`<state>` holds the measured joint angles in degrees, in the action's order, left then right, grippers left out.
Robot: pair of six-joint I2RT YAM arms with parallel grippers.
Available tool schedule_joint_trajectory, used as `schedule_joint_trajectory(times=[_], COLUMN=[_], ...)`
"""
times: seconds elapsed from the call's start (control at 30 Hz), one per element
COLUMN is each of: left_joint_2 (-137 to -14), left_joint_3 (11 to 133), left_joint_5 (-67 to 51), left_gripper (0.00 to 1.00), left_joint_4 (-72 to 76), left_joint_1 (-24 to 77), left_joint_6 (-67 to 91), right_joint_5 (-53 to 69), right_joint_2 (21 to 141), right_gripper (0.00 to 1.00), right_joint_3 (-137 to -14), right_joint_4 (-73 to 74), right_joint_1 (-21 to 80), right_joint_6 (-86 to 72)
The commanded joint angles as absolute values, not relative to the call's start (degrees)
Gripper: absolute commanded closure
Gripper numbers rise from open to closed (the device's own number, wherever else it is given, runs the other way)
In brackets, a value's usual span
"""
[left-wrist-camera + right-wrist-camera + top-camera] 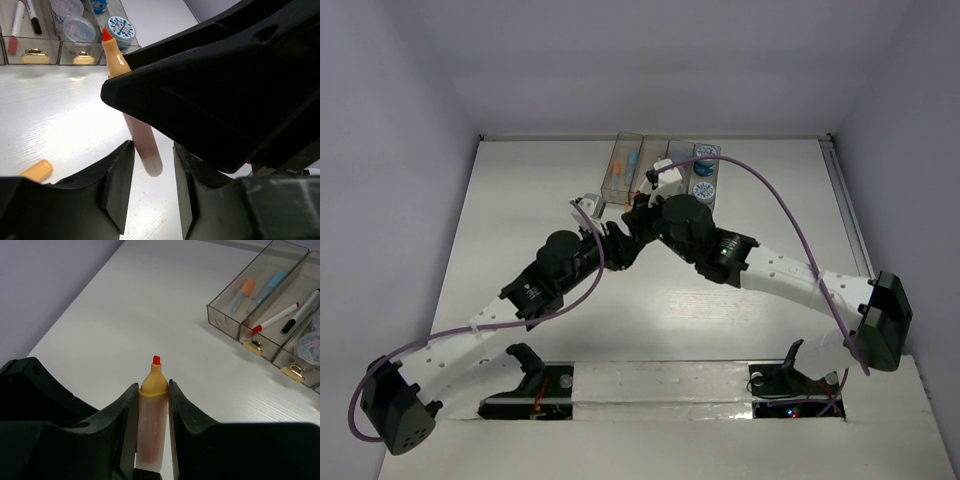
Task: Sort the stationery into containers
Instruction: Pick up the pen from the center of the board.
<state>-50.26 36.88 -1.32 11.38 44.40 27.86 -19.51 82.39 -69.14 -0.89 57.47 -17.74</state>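
Observation:
My right gripper (152, 396) is shut on an uncapped orange marker (153, 382) with a cream neck and a red tip. It holds the marker above the white table. In the left wrist view the same marker (136, 125) slants down between the open jaws of my left gripper (153, 147); its rounded tail sits close to the left finger, with a gap on the right. The four joined containers (620, 185) stand at the back centre. They hold orange and blue markers (243, 290), a red/white pen (274, 320), a black/white pen (300, 310) and round jars (77, 30).
An orange cap (36, 171) lies on the table beneath my grippers. A blue-patterned jar (121, 27) sits in the end bin. Both arms meet just in front of the bins (235, 315). Grey walls enclose the table on three sides.

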Motion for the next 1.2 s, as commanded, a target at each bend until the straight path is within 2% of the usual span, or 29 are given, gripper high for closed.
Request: schedule_joint_trajectory(times=[0.0,0.17,0.2,0.23,0.27,0.33,0.5,0.53,0.6,0.63,0.7,0.73,0.77,0.93,1.17], left_joint_2=[-51.6,-53.3,-53.3,-52.9,-52.6,-51.9,-46.9,-46.1,-44.0,-43.4,-41.7,-41.2,-40.2,-38.6,-36.9], left_joint_3=[39.6,40.3,40.4,40.8,40.8,41.0,40.5,40.4,40.8,40.9,41.4,41.5,41.4,42.0,43.3], left_joint_5=[1.9,3.2,3.6,4.8,4.8,6.5,9.0,9.1,8.2,7.6,4.3,2.8,1.1,-10.0,-12.5], left_gripper=[0.69,0.76,0.8,0.91,0.97,1.0,1.0,1.0,1.0,1.0,1.0,1.0,1.0,1.0,1.0], left_joint_4=[15.5,15.3,15.2,14.8,14.3,13.8,12.2,11.5,10.6,9.9,9.2,9.1,9.3,9.7,7.1], left_joint_1=[45.5,47.2,47.2,47.7,47.7,47.7,47.7,47.7,47.7,47.7,47.7,47.7,47.7,47.7,47.7], left_joint_6=[27.1,26.9,26.8,26.5,26.5,26.0,24.3,24.1,23.3,23.1,22.2,21.9,21.4,20.3,18.3], right_joint_5=[-22.3,-24.3,-24.4,-24.4,-24.4,-23.8,-22.9,-22.3,-20.7,-19.1,-17.3,-16.6,-15.7,-12.9,-9.5], right_joint_2=[82.5,82.8,82.8,82.4,82.1,81.4,78.7,78.1,76.0,75.2,72.3,71.5,70.7,66.1,60.3], right_gripper=[1.0,1.0,1.0,1.0,1.0,0.97,0.77,0.67,0.53,0.42,0.34,0.25,0.21,0.18,0.18], right_joint_3=[-71.4,-72.2,-72.2,-72.1,-71.8,-71.3,-69.7,-69.2,-68.6,-68.5,-67.8,-67.5,-67.3,-65.7,-61.8], right_joint_4=[-0.9,-0.4,-0.4,-0.4,-0.5,-0.7,-0.5,-0.2,-0.2,0.0,2.1,2.5,2.9,3.1,2.0], right_joint_1=[58.4,58.4,58.4,58.4,58.4,58.4,58.4,58.4,58.4,58.4,58.4,58.4,58.4,57.3,56.7], right_joint_6=[-16.3,-15.1,-15.1,-15.1,-15.2,-15.3,-16.3,-16.6,-17.2,-17.4,-17.3,-17.0,-16.7,-16.5,-17.4])
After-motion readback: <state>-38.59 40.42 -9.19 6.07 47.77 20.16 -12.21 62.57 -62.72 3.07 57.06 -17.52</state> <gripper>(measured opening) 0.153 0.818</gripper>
